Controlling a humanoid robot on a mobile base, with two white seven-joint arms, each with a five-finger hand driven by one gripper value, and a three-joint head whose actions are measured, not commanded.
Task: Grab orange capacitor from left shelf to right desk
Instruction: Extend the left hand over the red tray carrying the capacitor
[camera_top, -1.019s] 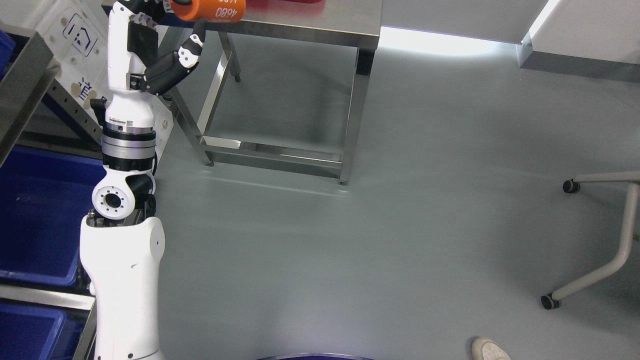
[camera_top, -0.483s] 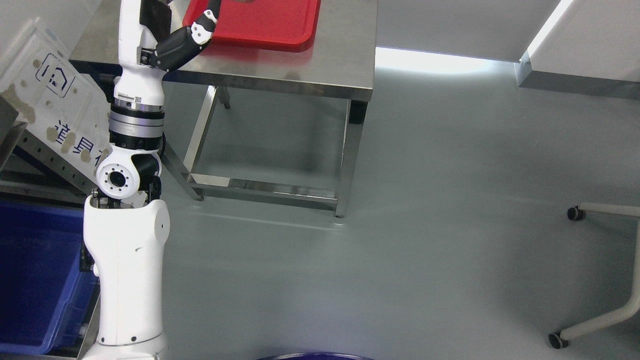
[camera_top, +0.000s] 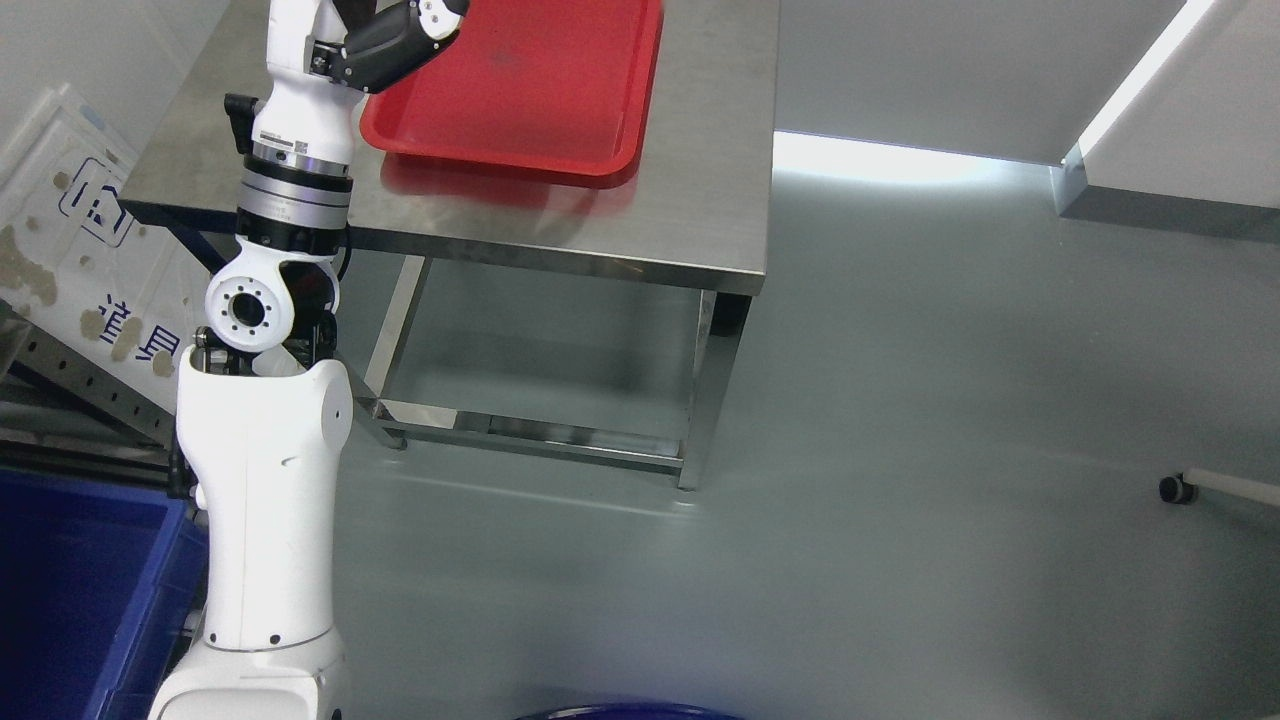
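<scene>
The orange capacitor does not show in the head view. My left arm (camera_top: 265, 470) rises from the lower left, and its hand (camera_top: 400, 42) reaches the top edge over the left end of a red tray (camera_top: 540, 90). Most of the hand is cut off by the picture's top. The tray lies on a steel table (camera_top: 690, 200) at the upper middle, and the part of it in view holds nothing. My right arm is out of view.
Blue bins (camera_top: 70, 590) sit at the lower left under a metal shelf frame (camera_top: 60, 390). A white printed panel (camera_top: 70, 230) leans beside the table. A chair caster (camera_top: 1172, 489) stands on the grey floor at the right.
The camera has tilted up, so the table and tray sit lower in the picture. The hand with the orange capacitor, seen one second ago, has passed beyond the top edge.
</scene>
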